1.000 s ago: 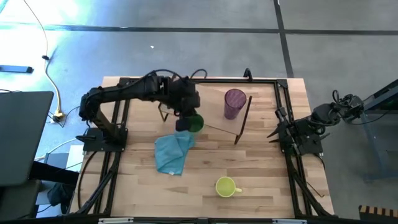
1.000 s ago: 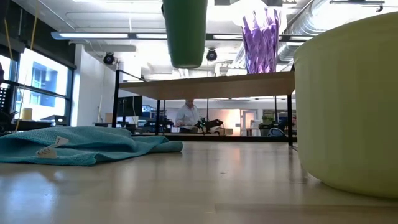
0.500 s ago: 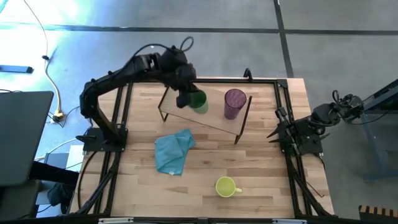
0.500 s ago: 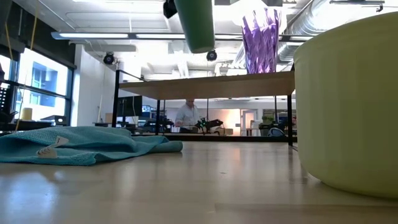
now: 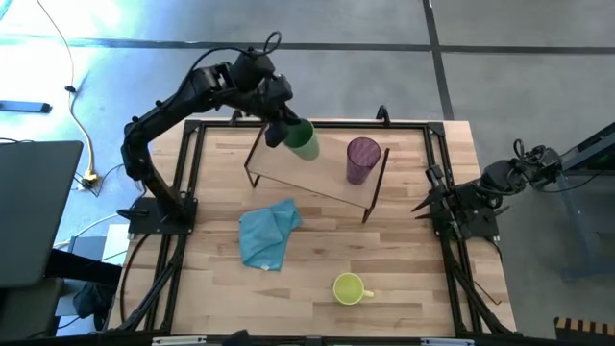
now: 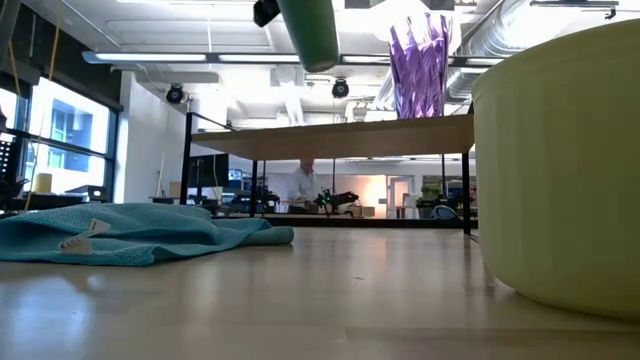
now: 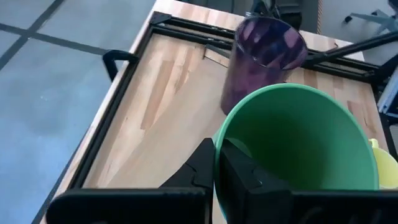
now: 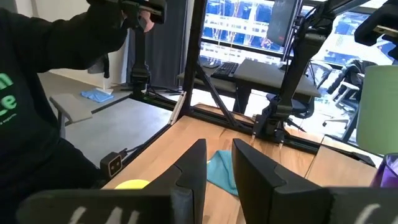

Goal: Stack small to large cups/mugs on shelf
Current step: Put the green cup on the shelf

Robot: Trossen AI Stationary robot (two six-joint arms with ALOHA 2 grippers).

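Blue cloth (image 5: 267, 235) crumpled on wooden tabletop (image 5: 404, 259), about 7 o'clock of center. Yellow cable (image 5: 77, 106) on floor at 10 o'clock. Person in dark sleeve (image 8: 56, 43) beyond the table, right wrist view.

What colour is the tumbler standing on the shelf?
Translucent purple tumbler, with a faceted look; clearest in the low view.
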